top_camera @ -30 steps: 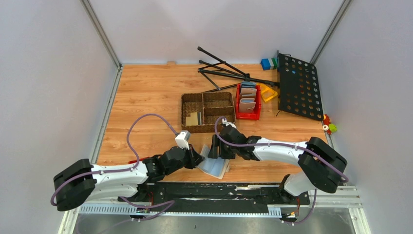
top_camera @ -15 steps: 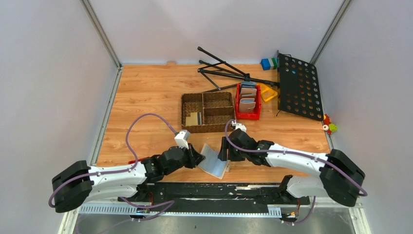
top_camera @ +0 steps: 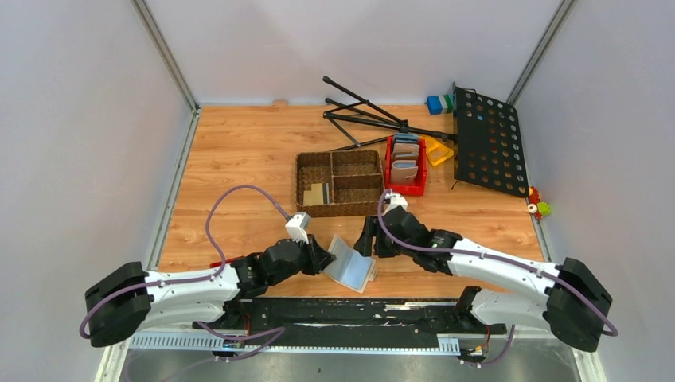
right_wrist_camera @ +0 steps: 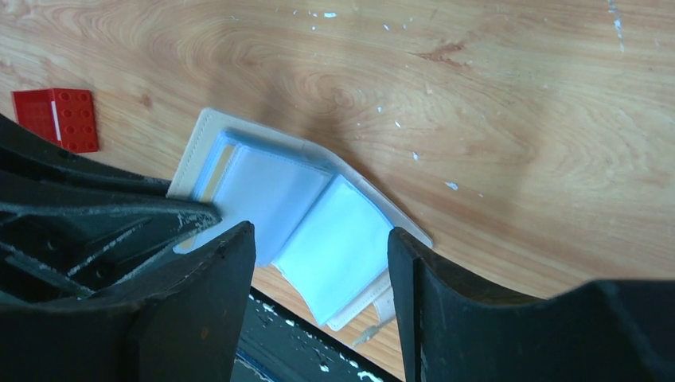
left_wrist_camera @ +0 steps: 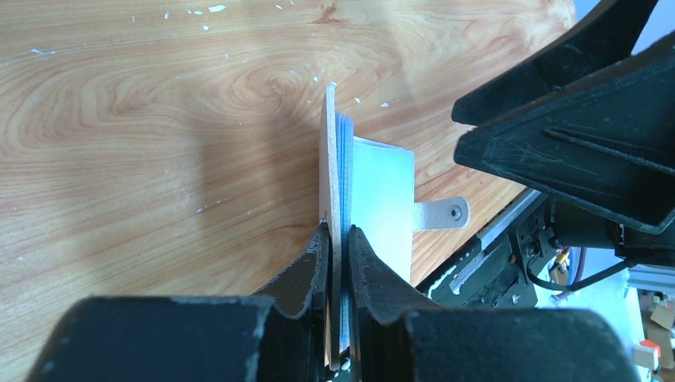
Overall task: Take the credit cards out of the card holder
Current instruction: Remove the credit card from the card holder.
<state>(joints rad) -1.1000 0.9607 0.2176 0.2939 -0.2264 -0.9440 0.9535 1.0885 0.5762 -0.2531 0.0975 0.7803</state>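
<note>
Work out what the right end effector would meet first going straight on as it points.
Most likely the card holder, its pale blue inside open ahead of the right end effector; depth is unclear.

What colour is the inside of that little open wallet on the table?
The card holder is pale blue inside; clearest in the right wrist view.

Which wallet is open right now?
The beige card holder at the near edge, pinched by the left end effector; the other wallets stand folded in the red bin.
</note>
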